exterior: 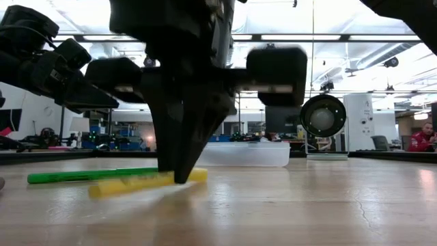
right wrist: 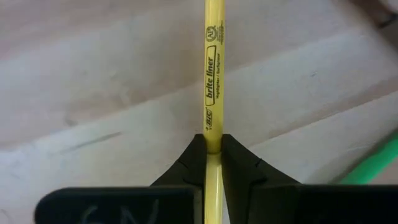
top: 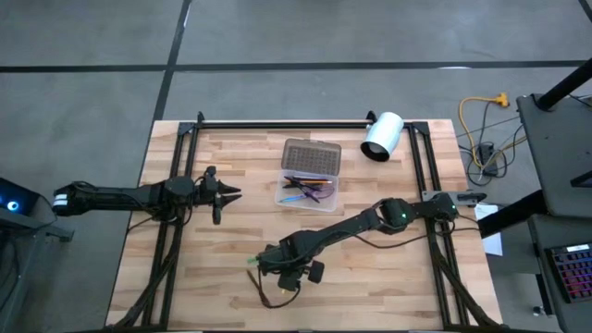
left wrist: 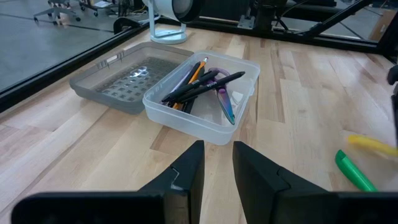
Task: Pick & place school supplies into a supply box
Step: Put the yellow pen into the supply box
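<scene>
Right gripper (right wrist: 213, 149) clamps yellow highlighter (right wrist: 213, 68); green one (top: 252, 262) waits at nine o'clock; box (top: 333, 199) already holds several; left gripper (left wrist: 217, 163) narrow, empty

My right gripper (top: 280, 268) is down near the front edge of the pale wooden slatted table (top: 231, 296); my left gripper (top: 225, 193) waits beside the translucent plastic supply box (top: 326, 203).

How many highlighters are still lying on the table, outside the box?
2. The yellow highlighter lies pinched in the right gripper; the green highlighter lies just beside it. More may hide under the arm.
</scene>
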### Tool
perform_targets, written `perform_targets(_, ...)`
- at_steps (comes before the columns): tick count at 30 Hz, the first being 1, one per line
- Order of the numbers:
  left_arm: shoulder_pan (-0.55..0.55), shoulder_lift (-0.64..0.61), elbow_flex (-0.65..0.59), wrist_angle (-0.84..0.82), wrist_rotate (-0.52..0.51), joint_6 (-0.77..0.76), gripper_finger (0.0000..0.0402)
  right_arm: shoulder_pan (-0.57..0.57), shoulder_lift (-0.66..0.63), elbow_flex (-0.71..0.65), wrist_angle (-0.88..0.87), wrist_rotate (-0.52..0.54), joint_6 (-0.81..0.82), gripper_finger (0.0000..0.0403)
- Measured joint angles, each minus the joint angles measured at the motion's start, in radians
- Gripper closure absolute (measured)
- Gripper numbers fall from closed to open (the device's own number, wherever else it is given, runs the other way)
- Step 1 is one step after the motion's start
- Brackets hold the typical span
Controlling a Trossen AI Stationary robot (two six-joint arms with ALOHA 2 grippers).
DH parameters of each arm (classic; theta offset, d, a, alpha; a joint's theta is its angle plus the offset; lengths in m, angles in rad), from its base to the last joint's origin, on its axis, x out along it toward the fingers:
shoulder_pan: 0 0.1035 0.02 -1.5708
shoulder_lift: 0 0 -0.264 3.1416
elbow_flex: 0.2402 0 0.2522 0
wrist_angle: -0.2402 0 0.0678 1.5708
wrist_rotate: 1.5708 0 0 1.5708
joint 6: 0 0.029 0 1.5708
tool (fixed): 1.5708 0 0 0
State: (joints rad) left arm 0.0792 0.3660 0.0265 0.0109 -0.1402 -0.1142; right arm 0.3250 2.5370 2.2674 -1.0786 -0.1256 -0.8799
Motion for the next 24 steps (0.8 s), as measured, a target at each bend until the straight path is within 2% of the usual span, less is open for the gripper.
perform_targets(3,0.0,0.0,0.0,0.0,0.0,0.0,0.0332,0.003,-0.002,0.022,-0.018,0.002,0.042,0.0389)
perform_targets(12,0.0,0.0,0.0,0.0,0.0,0.0,0.0332,0.006,-0.006,0.07,-0.057,0.149,0.175,0.039)
perform_targets(19,0.0,0.0,0.0,0.0,0.0,0.0,0.0332,-0.005,-0.018,0.073,-0.06,0.163,0.22,0.039)
perform_targets(24,0.0,0.0,0.0,0.0,0.0,0.0,0.0332,-0.012,-0.037,0.074,-0.059,0.245,0.24,0.039)
